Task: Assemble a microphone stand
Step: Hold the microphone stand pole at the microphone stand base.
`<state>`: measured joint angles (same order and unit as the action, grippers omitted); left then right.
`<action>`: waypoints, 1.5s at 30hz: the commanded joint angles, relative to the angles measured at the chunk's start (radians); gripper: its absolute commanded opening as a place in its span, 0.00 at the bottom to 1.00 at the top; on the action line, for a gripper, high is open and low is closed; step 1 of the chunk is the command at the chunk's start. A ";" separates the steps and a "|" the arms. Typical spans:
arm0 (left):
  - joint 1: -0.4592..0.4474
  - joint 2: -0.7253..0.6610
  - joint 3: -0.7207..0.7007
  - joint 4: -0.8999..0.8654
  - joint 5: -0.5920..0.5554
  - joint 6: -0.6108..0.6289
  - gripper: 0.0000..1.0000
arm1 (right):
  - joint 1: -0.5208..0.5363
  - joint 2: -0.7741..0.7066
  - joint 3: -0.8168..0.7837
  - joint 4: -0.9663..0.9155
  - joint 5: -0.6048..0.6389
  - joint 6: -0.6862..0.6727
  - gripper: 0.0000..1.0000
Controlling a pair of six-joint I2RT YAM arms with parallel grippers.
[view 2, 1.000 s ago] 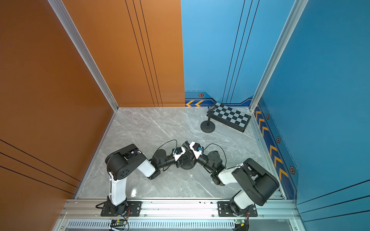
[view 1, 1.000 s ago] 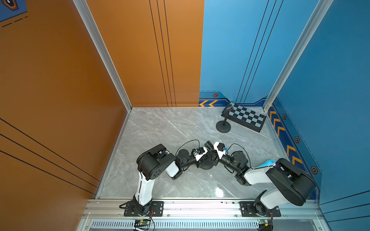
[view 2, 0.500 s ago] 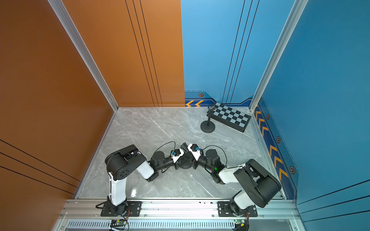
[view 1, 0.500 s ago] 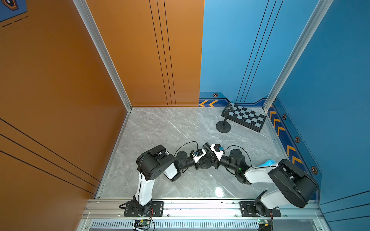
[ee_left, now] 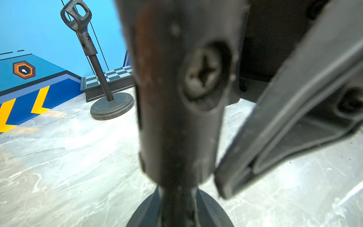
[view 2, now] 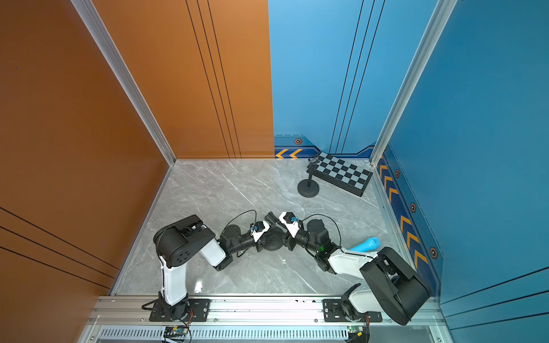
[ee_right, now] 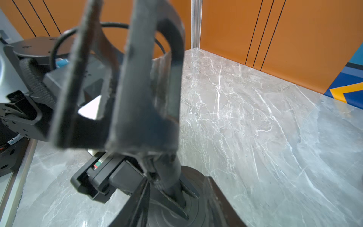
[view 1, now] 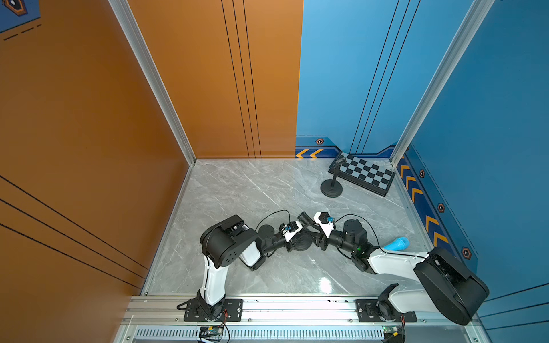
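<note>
- We saw the left gripper [ee_right: 155, 175] clamped on the pole of the black round-based microphone stand [view 1: 301, 243] mid-table; the right gripper [ee_right: 179, 196] had its jaws parted around that pole.
- Only the left wrist view showed the cross-head screw [ee_left: 203, 75] in the stand's clip.
- Only the top views showed the blue microphone [view 1: 396, 244].
- Farthest stood a second black stand [view 1: 331, 187], beside a checkered board [view 1: 365, 175].

Both top views look steeply down from high over the front rail [view 1: 267, 306], facing the back wall. They share nearly the whole marble floor [view 1: 252, 193] and both arms. The left wrist camera sits close behind the left gripper [view 1: 296, 239] and faces the blue wall. The stand pole [ee_left: 176, 118] at its fingertips is blurred and fills mid-frame. The right wrist camera sits just above the right gripper [view 1: 311, 233], faces the orange wall, and is farther from that pole. Both wrist views share the pole and the floor beyond the fingertips.
</note>
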<state>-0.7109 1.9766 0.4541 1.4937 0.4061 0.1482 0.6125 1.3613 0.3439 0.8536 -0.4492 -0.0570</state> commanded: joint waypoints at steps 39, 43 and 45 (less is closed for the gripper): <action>0.036 0.057 0.060 -0.084 0.028 -0.006 0.15 | 0.100 0.068 0.029 -0.025 0.249 0.013 0.32; 0.038 0.076 0.059 -0.083 0.071 0.013 0.13 | -0.027 0.051 0.137 -0.251 -0.127 -0.081 0.41; 0.038 0.082 0.056 -0.084 0.082 0.018 0.13 | -0.071 0.067 0.192 -0.329 -0.244 -0.132 0.42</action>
<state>-0.6788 2.0277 0.5159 1.4422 0.4316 0.1356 0.5873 1.4303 0.4606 0.7460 -0.3847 -0.1040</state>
